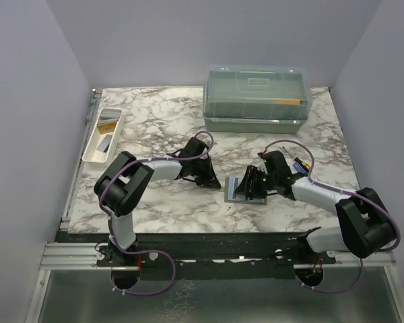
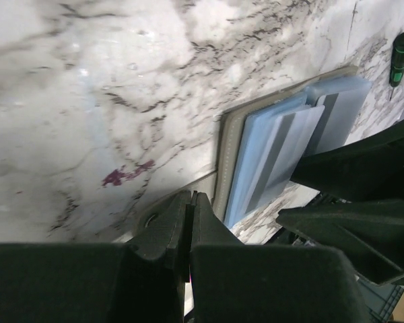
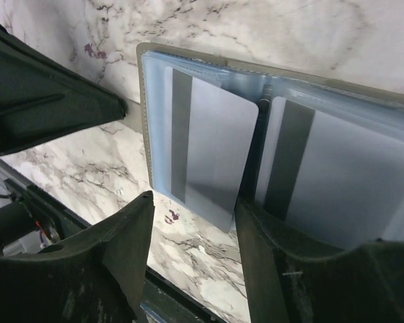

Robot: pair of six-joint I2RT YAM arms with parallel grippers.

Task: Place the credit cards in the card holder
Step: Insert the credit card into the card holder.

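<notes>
The card holder (image 1: 244, 193) lies open on the marble, its blue-grey inside up; it also shows in the left wrist view (image 2: 276, 158) and the right wrist view (image 3: 155, 114). A silver-grey credit card (image 3: 212, 151) with a dark stripe sticks partly out of its left slot. A second grey card (image 3: 343, 182) lies in the right half. My right gripper (image 3: 192, 212) is open over the holder's near edge, astride the left card and empty. My left gripper (image 2: 190, 200) is shut, its tips at the holder's grey-olive flap (image 2: 188, 182). More cards (image 1: 108, 122) lie in the white tray.
The long white tray (image 1: 89, 147) stands at the far left. A big clear lidded box (image 1: 258, 97) stands at the back. Screwdrivers (image 1: 300, 163) lie beside the right arm; a green-handled one (image 2: 402, 57) shows in the left wrist view. The two grippers are close together.
</notes>
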